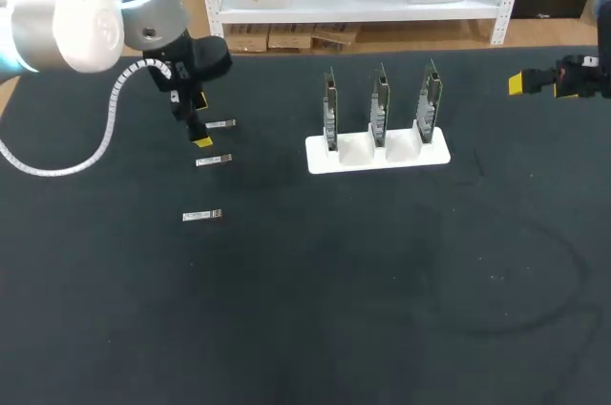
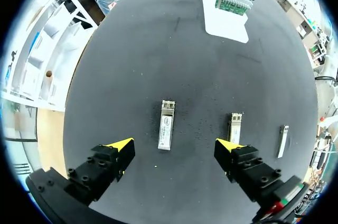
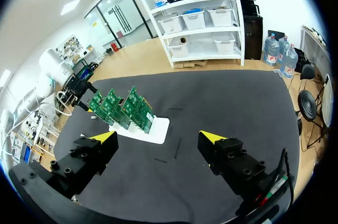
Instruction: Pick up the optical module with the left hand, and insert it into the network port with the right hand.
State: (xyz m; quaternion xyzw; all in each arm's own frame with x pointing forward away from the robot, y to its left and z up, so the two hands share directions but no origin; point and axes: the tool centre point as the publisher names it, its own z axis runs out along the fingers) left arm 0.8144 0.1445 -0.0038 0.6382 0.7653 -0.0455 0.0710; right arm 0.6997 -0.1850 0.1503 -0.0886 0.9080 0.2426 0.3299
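Three small silver optical modules lie on the black table at the left: the far one (image 1: 221, 124), the middle one (image 1: 214, 159) and the near one (image 1: 202, 217). My left gripper (image 1: 201, 121) hangs open just above the far module. In the left wrist view that module (image 2: 166, 132) lies flat between and slightly ahead of the open gripper (image 2: 174, 147), untouched. A second module (image 2: 234, 125) lies by one yellow tip, and a third (image 2: 283, 140) is farther out. My right gripper (image 1: 544, 85) hovers open and empty at the far right, away from the cards, seen as (image 3: 157, 138).
A white stand (image 1: 377, 152) at mid-table holds three upright green network cards (image 1: 380, 104). It shows ahead of the left gripper as the stand (image 2: 227, 23), and in the right wrist view as the stand (image 3: 158, 129) with its cards (image 3: 119, 108).
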